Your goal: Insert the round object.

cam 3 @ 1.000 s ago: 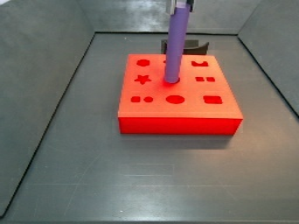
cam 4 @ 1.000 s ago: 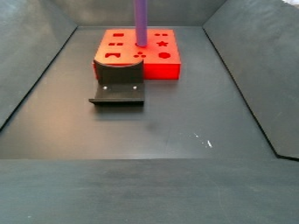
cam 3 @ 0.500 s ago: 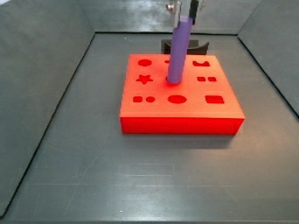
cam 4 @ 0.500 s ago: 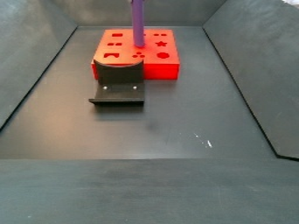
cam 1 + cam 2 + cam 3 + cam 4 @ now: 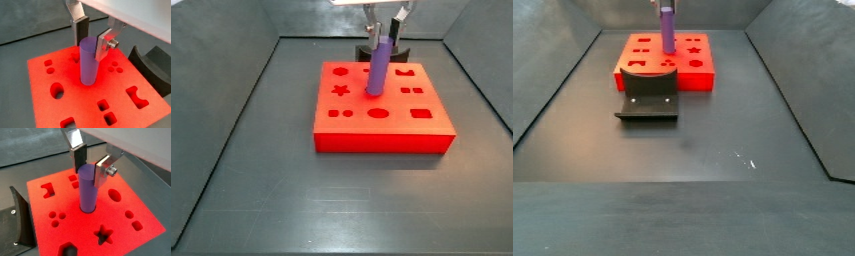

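The long, slim purple cylindrical peg [image 5: 89, 61] stands upright with its lower end in a hole near the middle of the flat red block with shaped cut-outs [image 5: 80, 102], as both wrist views show [image 5: 87, 190]. The pincer [image 5: 93, 37] sits just above the block, its silver-plate fingers [image 5: 79, 154] flanking the peg's top; the plates are closed on it, gripping it. In a side view the dark grey fixture [image 5: 647, 100] rests on the grey bench [image 5: 714, 150], touching the block's near edge.
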Robot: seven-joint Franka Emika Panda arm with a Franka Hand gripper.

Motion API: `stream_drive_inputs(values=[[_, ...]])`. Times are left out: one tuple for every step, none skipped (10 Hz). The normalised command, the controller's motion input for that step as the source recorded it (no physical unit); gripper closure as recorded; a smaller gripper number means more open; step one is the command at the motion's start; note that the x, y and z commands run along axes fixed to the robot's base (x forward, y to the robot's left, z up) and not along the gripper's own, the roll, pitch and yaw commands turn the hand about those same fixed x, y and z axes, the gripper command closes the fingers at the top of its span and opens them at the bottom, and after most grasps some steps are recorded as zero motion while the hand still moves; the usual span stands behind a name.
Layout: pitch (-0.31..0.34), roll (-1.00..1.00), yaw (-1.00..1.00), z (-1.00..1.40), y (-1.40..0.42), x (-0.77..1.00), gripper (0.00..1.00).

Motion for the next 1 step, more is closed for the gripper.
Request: stream_drive_inputs(values=[[-0.001,0.00,0.00,0.00,0.00,0.00,1.00]])
